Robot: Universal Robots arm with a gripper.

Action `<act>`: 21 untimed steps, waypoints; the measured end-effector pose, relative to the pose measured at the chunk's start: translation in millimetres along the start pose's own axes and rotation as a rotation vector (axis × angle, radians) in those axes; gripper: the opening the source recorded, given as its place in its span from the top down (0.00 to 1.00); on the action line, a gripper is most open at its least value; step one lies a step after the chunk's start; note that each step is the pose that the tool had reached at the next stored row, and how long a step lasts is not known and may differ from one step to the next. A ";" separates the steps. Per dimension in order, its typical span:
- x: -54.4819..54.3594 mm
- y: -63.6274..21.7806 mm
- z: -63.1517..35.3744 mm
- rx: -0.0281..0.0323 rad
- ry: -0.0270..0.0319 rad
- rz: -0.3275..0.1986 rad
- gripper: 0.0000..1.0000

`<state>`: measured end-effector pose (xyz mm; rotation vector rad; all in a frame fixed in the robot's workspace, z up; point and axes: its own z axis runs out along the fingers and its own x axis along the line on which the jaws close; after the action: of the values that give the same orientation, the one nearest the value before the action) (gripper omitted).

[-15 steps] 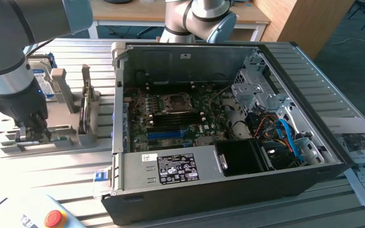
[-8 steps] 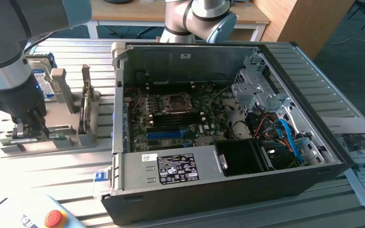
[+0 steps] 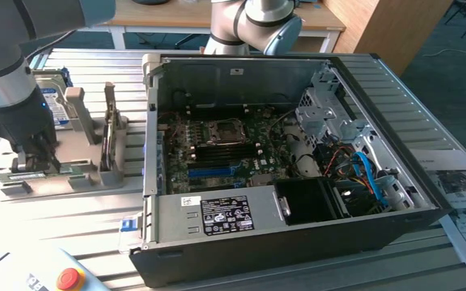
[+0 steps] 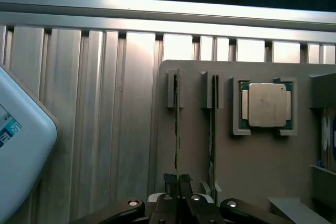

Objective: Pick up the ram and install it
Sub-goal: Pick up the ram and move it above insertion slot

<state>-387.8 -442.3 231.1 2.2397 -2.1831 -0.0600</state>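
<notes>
The ram (image 4: 177,124) stands on edge in a slot of the grey holder (image 4: 252,161). In the wrist view I see it as a thin line running away from my fingers. My gripper (image 4: 178,183) is shut on the ram's near end, with one black fingertip on each side. In the exterior view my gripper (image 3: 36,160) reaches straight down onto the holder (image 3: 79,182) at the exterior view's left. There the ram (image 3: 13,176) shows as a green strip along the holder's front. A second thin stick (image 4: 212,129) stands in the neighbouring slot.
A square silver processor (image 4: 265,105) lies in a recess of the holder. A hard drive (image 3: 51,100) stands behind it. The open computer case (image 3: 427,209) holds the motherboard (image 3: 216,151) with blue and black memory slots (image 3: 213,171). A white box with a red button (image 3: 70,279) sits in front.
</notes>
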 end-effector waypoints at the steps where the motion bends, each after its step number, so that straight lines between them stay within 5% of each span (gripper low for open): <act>1: 0.0 0.0 -2.0 -0.0003 0.0000 0.000 0.88; 21: -0.9 1.6 -48.3 -0.0089 -0.0002 0.000 0.88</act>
<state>-387.6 -442.3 279.4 2.2350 -2.1787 -0.0698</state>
